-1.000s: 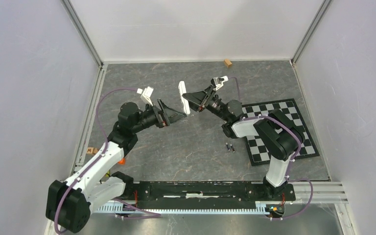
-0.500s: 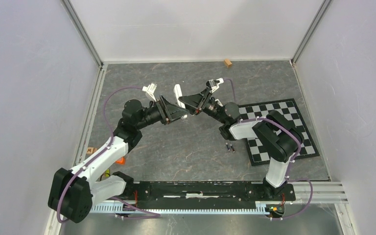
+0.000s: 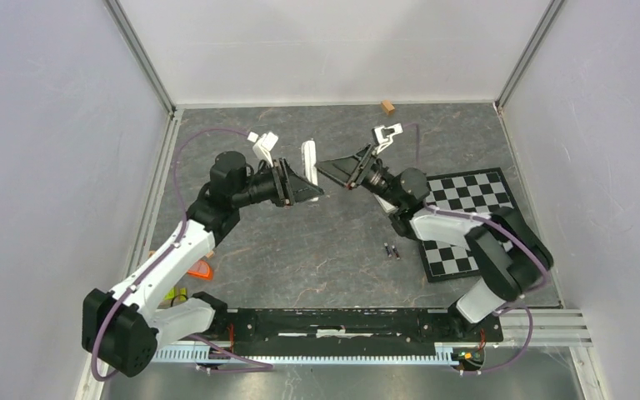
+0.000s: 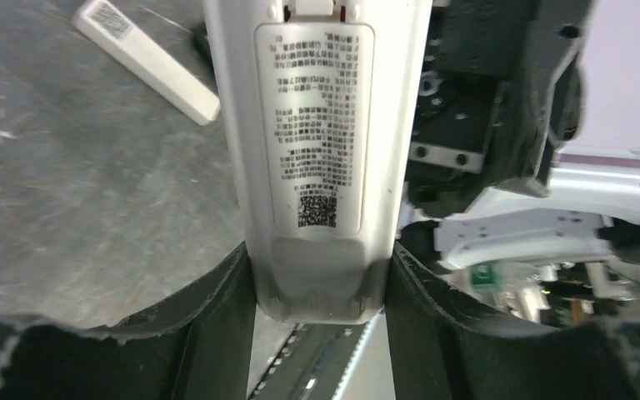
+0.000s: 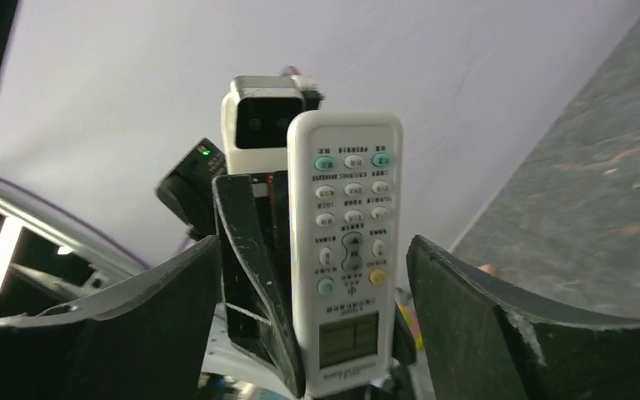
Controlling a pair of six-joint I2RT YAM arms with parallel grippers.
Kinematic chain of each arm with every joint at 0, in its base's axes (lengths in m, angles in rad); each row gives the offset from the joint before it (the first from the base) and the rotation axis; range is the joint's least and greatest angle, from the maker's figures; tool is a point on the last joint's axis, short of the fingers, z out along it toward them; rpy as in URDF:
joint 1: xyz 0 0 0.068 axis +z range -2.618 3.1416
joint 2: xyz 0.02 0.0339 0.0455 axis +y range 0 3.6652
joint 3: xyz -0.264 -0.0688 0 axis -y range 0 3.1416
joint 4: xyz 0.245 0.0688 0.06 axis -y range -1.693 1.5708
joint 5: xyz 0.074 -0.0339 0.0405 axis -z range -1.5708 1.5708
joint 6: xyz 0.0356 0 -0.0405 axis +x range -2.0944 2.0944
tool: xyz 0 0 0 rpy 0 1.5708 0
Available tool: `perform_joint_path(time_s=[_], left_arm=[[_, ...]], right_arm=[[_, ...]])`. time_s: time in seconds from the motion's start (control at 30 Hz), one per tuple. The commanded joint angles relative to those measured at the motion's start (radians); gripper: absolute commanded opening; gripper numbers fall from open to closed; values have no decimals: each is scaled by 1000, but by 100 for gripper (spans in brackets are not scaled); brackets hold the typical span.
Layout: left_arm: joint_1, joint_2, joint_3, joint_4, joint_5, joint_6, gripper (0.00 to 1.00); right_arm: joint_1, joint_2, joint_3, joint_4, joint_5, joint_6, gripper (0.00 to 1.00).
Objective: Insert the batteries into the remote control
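Clamping smooth slim white remote [image 4: 325, 167]

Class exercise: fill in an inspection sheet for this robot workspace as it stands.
Surface: grey marbled tabletop.
Job's things: remote control held by one end, label side facing the left wrist camera; two batteries lying beside the checkerboard mat.
Clutter: brown block by the back wall; slim white labelled piece on the table; orange item at the left edge.
Grippers: left gripper shut on the remote control; right gripper open, clear of it on both sides.
Cables: purple cables loop along both arms.
Surroundings: white walls, metal frame posts.
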Motion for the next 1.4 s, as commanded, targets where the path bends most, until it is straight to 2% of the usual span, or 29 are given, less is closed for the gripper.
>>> perform_joint_path(time_s=[0.0, 0.1, 0.2, 0.27, 0.4, 0.53, 0.6, 0.67, 0.87, 1.2, 1.23, 1.27, 1.33, 1.37], left_arm=[[-4, 8, 185, -418, -139, 428, 2], [-28, 56, 267, -529, -227, 594, 2], [-68, 109, 336, -604, -329, 752, 2], [-114, 149, 400, -667, -446, 865, 2], [-160, 197, 446, -712, -557, 1049, 2], [-163, 208, 448, -707, -580, 1143, 2], [-164, 207, 448, -699, -581, 1171, 2], [-164, 194, 434, -679, -557, 1194, 2], [-165, 121, 377, -617, -459, 1228, 2], [-173, 60, 327, -557, -424, 1237, 2], [-173, 57, 323, -548, -422, 1229, 2], [-173, 56, 323, -537, -430, 1205, 3], [-173, 60, 356, -555, -440, 1120, 8], [-173, 58, 382, -568, -443, 1051, 22]], right_arm=[[-47, -141, 42, -348, -25, -308, 88], [-49, -193, 165, -728, 5, -510, 95], [-51, -206, 271, -968, 48, -637, 98], [-56, -209, 312, -1054, 61, -673, 98], [-61, -201, 387, -1161, 68, -719, 97], [-62, -160, 448, -1299, 68, -740, 85], [-64, -154, 437, -1293, 34, -725, 76], [-65, -147, 423, -1272, -12, -702, 70], [-69, -131, 394, -1172, -111, -620, 62], [-68, -84, 390, -1056, -167, -508, 53], [-68, -83, 390, -1046, -169, -498, 49], [-67, -86, 383, -1029, -169, -486, 40], [-69, -106, 354, -983, -164, -447, 11], [-72, -124, 327, -933, -154, -423, 5]])
